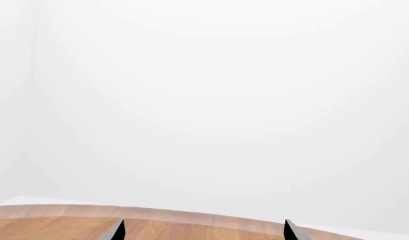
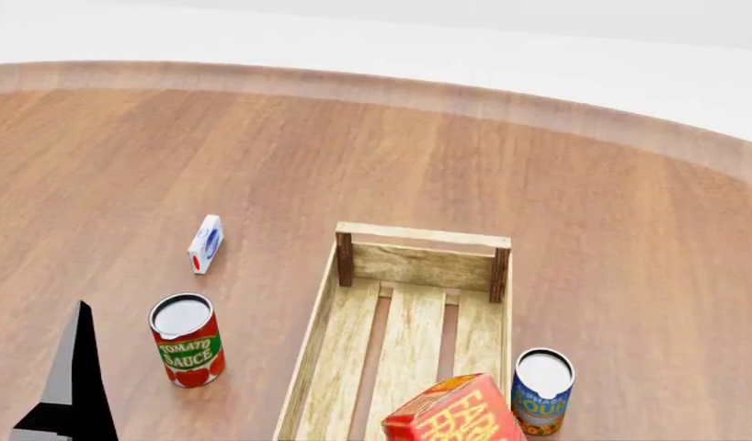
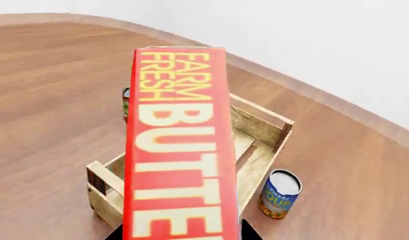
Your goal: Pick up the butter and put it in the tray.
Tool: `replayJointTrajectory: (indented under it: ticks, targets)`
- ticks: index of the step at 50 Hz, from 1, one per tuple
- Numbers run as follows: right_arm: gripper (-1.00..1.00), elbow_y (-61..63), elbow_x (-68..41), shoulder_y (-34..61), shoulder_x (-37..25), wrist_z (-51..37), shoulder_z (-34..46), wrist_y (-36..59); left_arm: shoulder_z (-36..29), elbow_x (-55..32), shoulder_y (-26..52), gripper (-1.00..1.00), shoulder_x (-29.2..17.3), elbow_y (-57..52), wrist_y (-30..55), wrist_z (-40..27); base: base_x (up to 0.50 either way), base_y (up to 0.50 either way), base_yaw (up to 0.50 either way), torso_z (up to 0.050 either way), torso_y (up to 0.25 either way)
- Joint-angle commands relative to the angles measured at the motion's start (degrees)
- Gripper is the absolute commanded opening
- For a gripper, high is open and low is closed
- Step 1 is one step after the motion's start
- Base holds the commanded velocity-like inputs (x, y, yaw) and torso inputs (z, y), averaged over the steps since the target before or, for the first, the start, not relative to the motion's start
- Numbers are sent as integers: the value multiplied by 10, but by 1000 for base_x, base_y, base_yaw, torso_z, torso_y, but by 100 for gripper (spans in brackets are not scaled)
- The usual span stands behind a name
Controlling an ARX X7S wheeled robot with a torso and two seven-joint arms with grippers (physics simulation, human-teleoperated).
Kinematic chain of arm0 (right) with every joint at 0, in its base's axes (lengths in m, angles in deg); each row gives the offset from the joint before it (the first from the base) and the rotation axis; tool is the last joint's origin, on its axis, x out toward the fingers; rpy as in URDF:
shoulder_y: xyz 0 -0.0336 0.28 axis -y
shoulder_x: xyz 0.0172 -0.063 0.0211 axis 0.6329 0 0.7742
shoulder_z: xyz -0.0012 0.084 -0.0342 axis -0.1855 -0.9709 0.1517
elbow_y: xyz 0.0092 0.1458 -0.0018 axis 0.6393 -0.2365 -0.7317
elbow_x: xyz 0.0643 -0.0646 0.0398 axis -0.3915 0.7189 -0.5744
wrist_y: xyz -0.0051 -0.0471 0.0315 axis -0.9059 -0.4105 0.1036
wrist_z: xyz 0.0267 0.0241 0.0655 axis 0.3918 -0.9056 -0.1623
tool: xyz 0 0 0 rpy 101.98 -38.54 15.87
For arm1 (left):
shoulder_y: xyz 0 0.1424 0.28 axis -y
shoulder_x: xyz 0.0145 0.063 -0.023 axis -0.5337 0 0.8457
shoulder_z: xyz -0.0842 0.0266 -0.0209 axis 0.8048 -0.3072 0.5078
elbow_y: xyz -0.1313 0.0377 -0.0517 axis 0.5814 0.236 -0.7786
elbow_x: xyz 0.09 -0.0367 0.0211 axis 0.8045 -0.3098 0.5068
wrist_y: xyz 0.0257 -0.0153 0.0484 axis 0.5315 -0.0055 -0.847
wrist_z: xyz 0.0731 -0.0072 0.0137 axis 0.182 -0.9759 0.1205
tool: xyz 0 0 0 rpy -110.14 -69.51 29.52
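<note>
Over the near end of the long light-wood slatted tray [image 2: 407,317] you have the red-orange rectangular butter carton [image 2: 453,411] with its yellow "FARM FRESH BUTTER" lettering — lifted, tilted, low edge of the head view. Your right wrist view shows that carton [image 3: 179,150] filling the middle of the picture, reaching out from the camera above the tray [image 3: 261,132]; the right gripper itself is hidden behind the carton, only dark bits at the carton's base, so I cannot tell its jaw state from what shows. Your left gripper [image 1: 203,234] — two dark fingertips set wide apart, released, nothing between them, above the brown wood worktop [image 1: 51,225]. In the head view the left arm shows as a dark wedge at lower left. Red tomato sauce can [image 2: 186,340] stands upright left of the tray, apart from it. Blue soup can [image 2: 541,391] stands just beside the tray's right side. Small white-blue-red carton [image 2: 204,243] lies farther back on the worktop [image 2: 573,184], left of the tray.
</note>
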Motion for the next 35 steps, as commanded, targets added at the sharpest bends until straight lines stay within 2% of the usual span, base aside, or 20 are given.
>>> replayJointTrajectory:
  ticks: [1,6,9,10,13,14,20,22,24,32,35]
  targets:
    - [-100,-14,-47,116,-1,-76,-49,-63,-1,-2,1,100,-2,-2,2,-3,0,0,0,0,0]
    - [-100,-15,-92,141,6,-62,-74,-44,-2,-2,0,100,-3,-1,0,-3,0,0,0,0,2]
    - [-100,-8,-146,225,76,-9,-79,39,-1,-3,0,100,-3,-3,-5,-2,0,0,0,0,0]
    - [-100,-7,-164,278,107,1,-71,83,0,-2,0,100,-4,-3,-6,-3,0,0,0,0,0]
    - [-100,-13,-211,379,158,-1,-48,174,1,-4,0,100,-4,-2,-6,-4,0,0,0,0,0]
    - [-100,-25,-210,424,192,6,-34,203,0,-4,1,100,-4,-2,-5,-4,0,0,0,0,0]
    - [-100,-102,-246,583,307,-31,22,331,2,-7,-2,100,-4,-7,-18,-1,0,0,0,0,2]
    - [-100,-127,-221,616,334,-26,40,352,2,-8,-1,100,-5,-7,-15,-2,0,0,0,0,0]
    - [-100,-153,-200,663,366,-71,61,397,5,-10,0,100,-6,-4,-16,-2,0,0,0,0,0]
    - [-100,-213,-205,733,452,-121,64,415,5,-14,2,100,-7,-4,-16,-3,0,0,0,2,1]
    - [-100,-247,-176,770,491,-122,89,430,8,-18,2,100,-9,-5,-15,-4,0,0,0,0,3]
